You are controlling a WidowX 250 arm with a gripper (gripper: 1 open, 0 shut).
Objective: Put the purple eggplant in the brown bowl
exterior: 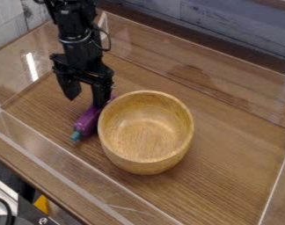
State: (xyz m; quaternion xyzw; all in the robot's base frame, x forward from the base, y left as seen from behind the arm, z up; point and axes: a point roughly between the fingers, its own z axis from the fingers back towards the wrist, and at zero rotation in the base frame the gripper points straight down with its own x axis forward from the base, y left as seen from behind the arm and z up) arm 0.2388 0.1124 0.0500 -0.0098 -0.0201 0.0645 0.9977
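We are taking the brown bowl [146, 130] as our reference for every position. It is sitting upright on the wooden table [227, 154], and its interior is showing bare wood grain; we are seeing nothing lying inside it.

Nearest the camera, ahead of the bowl's front wall, a clear plastic barrier [104, 206] is running along the table edge, and some dark equipment is showing at the bottom left corner, too cropped for us to identify.

Just beside the bowl's left rim, we are finding the purple eggplant [86, 119] lying on the table. Its teal stem end is pointing toward the camera and its purple body is angling away toward the arm. From this view we are unable to say whether it is touching the bowl's wall or sitting a hair apart.

Directly above the far end of the eggplant, left of and behind the bowl, the black gripper [84, 90] is hanging, pointing straight down. Its two fingers are standing spread apart with a clear gap between them, and they are holding nothing. We are unable to confirm contact between the fingertips and the eggplant.

Behind the bowl, the table is showing a darker smudged patch, and beyond that a grey plank wall [227, 22] is closing off the scene.
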